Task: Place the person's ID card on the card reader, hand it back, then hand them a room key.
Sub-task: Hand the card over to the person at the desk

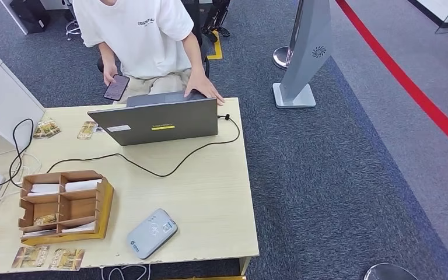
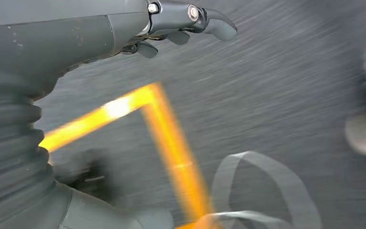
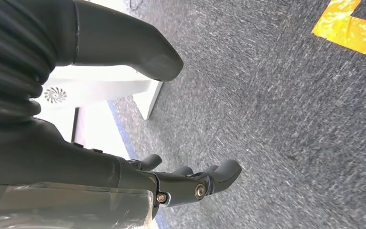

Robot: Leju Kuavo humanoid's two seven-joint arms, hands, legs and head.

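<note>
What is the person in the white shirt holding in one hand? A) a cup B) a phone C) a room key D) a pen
B: in the head view the person sitting behind the laptop holds a dark phone with its screen lit, while their other hand rests by the laptop's edge.

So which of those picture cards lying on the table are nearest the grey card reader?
The pair of picture cards at the table's near edge, just in front of the brown cardboard organiser; the other picture cards lie beside the laptop.
</note>
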